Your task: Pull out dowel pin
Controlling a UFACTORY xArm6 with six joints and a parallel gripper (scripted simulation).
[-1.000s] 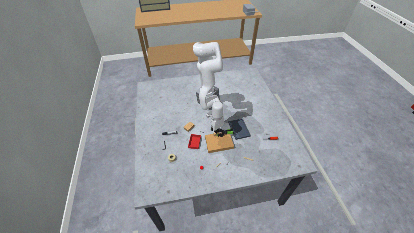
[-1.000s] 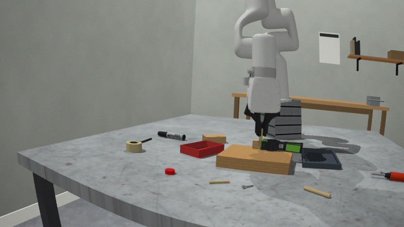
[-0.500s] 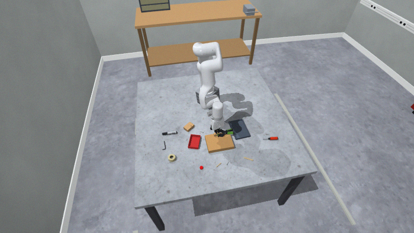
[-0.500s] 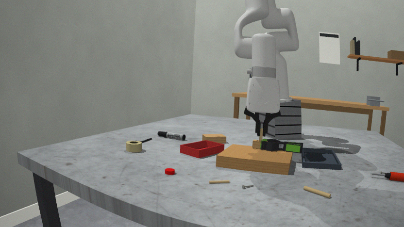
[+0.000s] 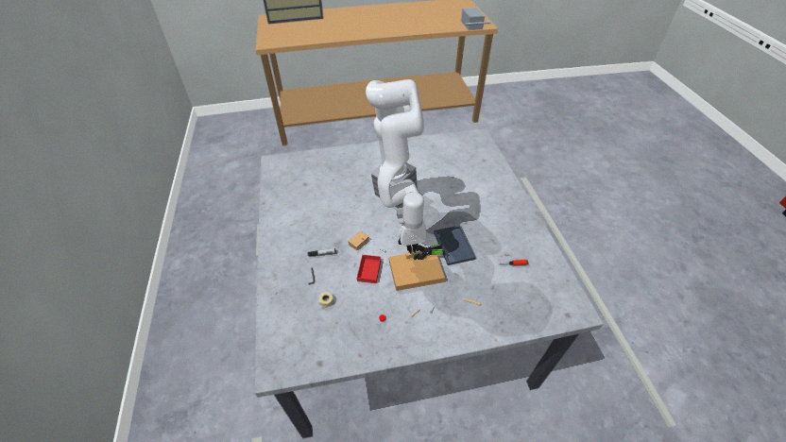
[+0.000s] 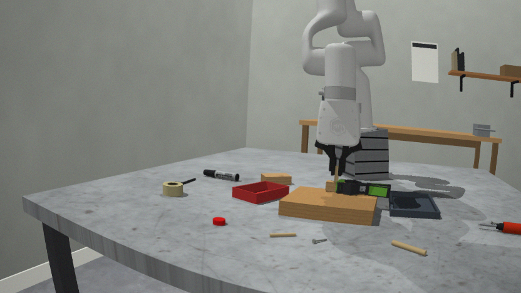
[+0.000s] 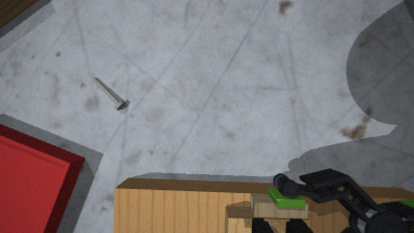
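My gripper [image 6: 335,168] [image 5: 416,251] points straight down over the back edge of the wooden bench board [image 6: 327,208] [image 5: 420,275] [image 7: 169,209] and is shut on the thin dowel pin [image 6: 335,175]. The pin stands upright, and its lower end reaches the top of the small wooden block [image 6: 330,186] [image 7: 238,218]. I cannot tell whether the pin's tip is still in the hole. The black and green spring clamp [image 6: 361,189] [image 5: 432,251] [image 7: 328,189] lies against the block's right side. The bench stop is hidden.
A red tray [image 6: 260,191] [image 5: 368,268] [image 7: 30,179] sits left of the board and a dark grey tray [image 6: 413,206] [image 5: 454,246] sits to its right. A spare block [image 6: 276,178], two loose dowels [image 6: 282,235] [image 6: 408,247], a screw [image 6: 319,240] [image 7: 111,94] and a screwdriver [image 6: 508,227] lie around.
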